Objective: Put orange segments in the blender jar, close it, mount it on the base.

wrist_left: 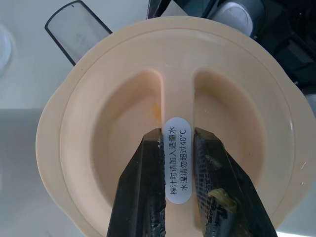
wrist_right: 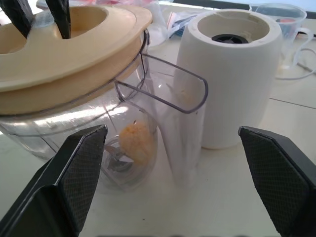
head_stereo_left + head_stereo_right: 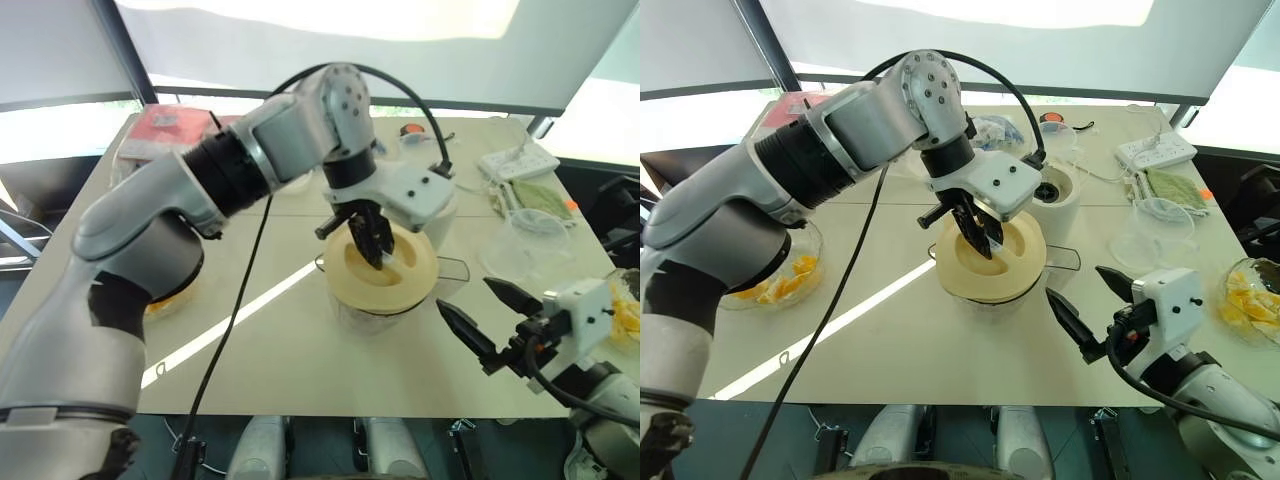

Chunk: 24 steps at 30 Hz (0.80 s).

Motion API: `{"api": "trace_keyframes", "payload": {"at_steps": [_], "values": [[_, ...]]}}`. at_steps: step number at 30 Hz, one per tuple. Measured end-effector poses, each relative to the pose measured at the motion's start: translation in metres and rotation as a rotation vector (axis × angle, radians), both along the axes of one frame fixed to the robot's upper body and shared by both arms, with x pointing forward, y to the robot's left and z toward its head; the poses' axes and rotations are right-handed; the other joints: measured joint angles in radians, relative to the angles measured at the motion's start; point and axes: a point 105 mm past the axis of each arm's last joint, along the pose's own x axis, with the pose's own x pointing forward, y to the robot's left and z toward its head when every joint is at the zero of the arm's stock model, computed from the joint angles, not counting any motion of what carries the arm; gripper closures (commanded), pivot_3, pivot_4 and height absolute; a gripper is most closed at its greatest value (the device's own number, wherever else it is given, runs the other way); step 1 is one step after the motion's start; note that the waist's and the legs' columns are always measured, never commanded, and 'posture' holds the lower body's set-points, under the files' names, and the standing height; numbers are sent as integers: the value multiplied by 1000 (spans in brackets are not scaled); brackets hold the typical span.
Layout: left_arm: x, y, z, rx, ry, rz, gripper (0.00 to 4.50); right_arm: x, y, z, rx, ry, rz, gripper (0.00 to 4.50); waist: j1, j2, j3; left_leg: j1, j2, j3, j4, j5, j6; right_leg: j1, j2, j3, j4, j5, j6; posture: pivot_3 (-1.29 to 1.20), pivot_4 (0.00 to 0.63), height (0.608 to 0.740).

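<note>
Both head views look forward and down over the counter [image 3: 300, 370], sharing the lidded blender jar [image 3: 992, 285] at centre. The left wrist view looks almost straight down, close onto the lid [image 1: 98, 123]. The right wrist view faces level, near the jar and base [image 2: 232, 79].

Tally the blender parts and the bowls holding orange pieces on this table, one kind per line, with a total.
Blender jar: 1
Cream lid on the jar: 1
White base: 1
Bowls holding orange pieces: 2, one at the robot's left, one at its right
Total: 5
</note>
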Motion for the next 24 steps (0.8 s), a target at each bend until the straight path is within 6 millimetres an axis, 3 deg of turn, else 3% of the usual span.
{"api": "trace_keyframes", "payload": {"at_steps": [6, 14, 24], "values": [[4, 0, -5, -12, -43, -53, 4267, 6, -2, -17, -40, 21, -23, 0, 0, 2, -4, 3, 0, 0, 0, 0, 0, 4, 1, 0, 0, -1, -1, 0, 150, 740], [3, 0, -9, 0, -35, -32, 4267, 17, 0, -25, -46, -8, -36, 0, 0, 4, -10, 5, 3, -2, 2, 0, 0, 14, 1, 0, -2, -3, 2, 0, 150, 740], [9, -4, -8, 11, 29, 215, 4267, 24, 6, -32, -31, -23, -42, 0, -1, 6, -11, 4, 2, -4, 2, 0, 0, 7, 5, 0, -2, -1, -1, 0, 150, 740]]}}
